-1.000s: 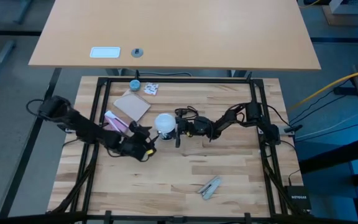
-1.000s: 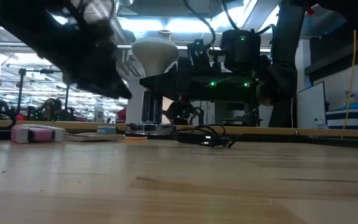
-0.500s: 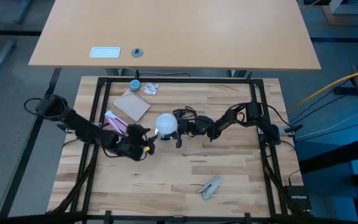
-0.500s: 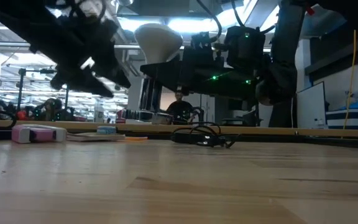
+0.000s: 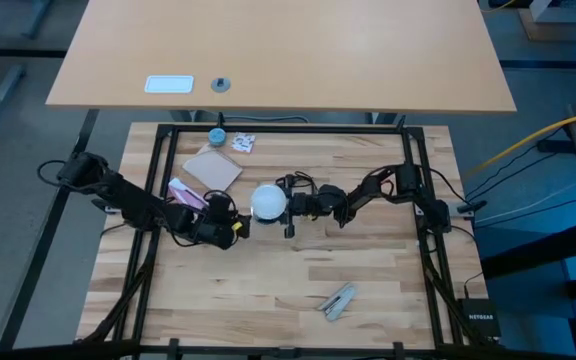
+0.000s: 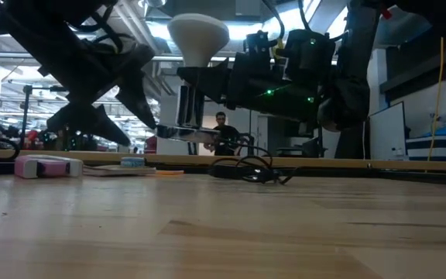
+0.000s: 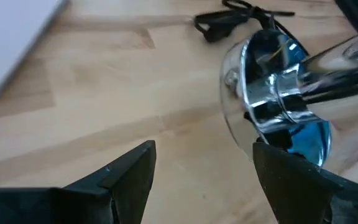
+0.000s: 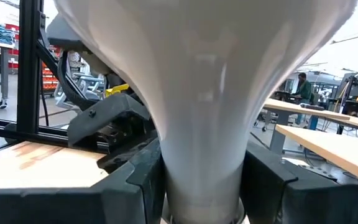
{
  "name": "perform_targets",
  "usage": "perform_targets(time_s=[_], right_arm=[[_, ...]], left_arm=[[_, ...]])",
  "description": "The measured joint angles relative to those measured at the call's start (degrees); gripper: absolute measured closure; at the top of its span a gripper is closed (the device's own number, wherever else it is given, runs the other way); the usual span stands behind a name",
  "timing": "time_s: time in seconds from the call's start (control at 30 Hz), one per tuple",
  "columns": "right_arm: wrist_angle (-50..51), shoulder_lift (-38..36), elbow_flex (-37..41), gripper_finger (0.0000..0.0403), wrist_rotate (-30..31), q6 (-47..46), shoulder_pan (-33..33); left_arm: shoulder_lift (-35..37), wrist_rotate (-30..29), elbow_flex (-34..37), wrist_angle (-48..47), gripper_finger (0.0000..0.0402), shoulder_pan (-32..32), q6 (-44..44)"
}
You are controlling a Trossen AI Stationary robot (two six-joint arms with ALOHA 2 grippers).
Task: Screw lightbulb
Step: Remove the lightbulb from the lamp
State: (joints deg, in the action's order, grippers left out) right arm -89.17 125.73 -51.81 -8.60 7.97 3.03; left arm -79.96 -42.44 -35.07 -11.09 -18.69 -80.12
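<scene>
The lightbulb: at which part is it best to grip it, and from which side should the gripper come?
Grip the lightbulb at its narrow neck, coming level from the side, as the right gripper does now. The bulb stands upright with the globe on top. The globe is wide, round and smooth, so fingers would probably slip there, while the neck fits between them.
</scene>
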Motion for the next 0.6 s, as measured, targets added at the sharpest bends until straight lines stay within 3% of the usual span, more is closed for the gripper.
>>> perform_targets(time_s=[0.23, 0.37, 0.6], right_arm=[[0.17, 0.0, 0.0, 0.0237, -0.18, -0.17, 0.65], [0.2, 0.0, 0.0, 0.0237, -0.46, -0.28, 1.25], [0.52, 0.0, 0.07, 0.0237, -0.59, -1.39, 1.62]], left_arm=[[1.06, 3.51, -0.02, -1.97, 0.0149, 0.86, 4.26], [5.91, 4.02, -0.02, -11.08, 0.0171, 3.35, 7.72], [20.83, 5.02, -0.04, -30.7, 0.0201, 8.47, 16.72]])
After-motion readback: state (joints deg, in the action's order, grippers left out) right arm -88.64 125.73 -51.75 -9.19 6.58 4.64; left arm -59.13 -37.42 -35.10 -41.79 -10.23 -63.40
